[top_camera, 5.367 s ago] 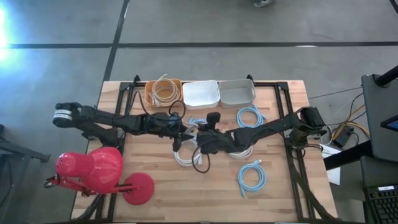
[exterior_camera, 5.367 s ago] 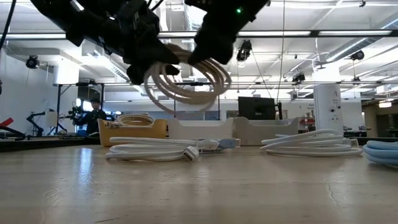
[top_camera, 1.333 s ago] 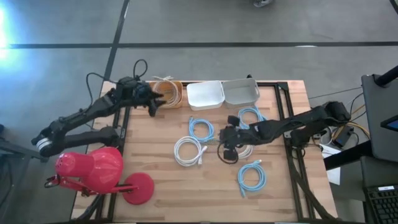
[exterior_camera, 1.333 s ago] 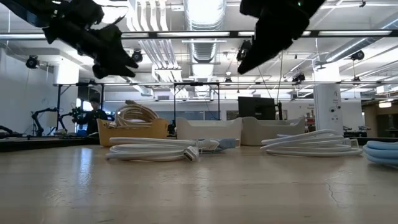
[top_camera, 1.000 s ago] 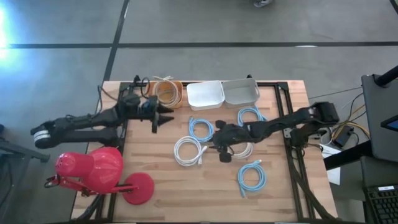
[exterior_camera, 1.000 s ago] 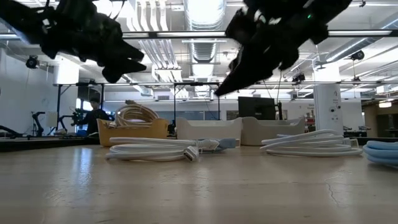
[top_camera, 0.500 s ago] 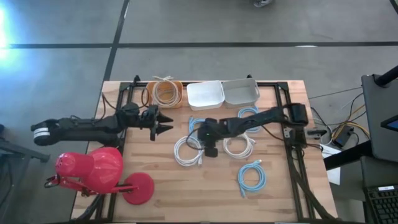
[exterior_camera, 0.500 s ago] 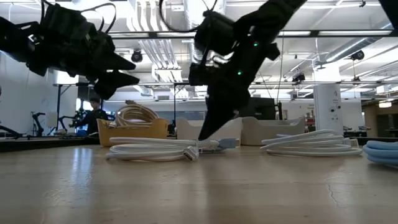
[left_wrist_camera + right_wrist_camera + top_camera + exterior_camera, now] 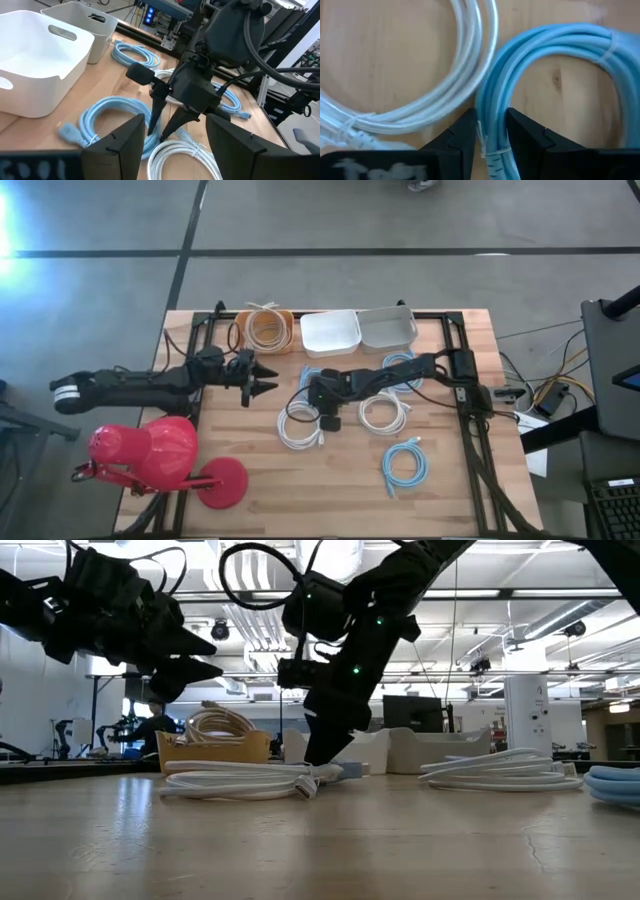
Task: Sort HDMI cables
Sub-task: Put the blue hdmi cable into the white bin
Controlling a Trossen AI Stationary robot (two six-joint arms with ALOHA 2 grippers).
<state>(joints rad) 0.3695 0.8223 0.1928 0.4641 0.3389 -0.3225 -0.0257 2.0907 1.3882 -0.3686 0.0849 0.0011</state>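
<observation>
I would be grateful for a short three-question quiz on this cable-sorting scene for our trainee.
1. True or false: the left gripper is shut.
2. Which coil is the right gripper down at? A white, B light blue, C beige.
3. Fill in: the orange tub holds ___ cables.
Key: 1 false, it is open; 2 B, the light blue coil; 3 beige, the beige cables.

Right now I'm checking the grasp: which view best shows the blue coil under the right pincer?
The right wrist view: the blue coil sits between the right pincer fingers. The high view has it mostly covered; the left wrist view shows most of it.
</observation>
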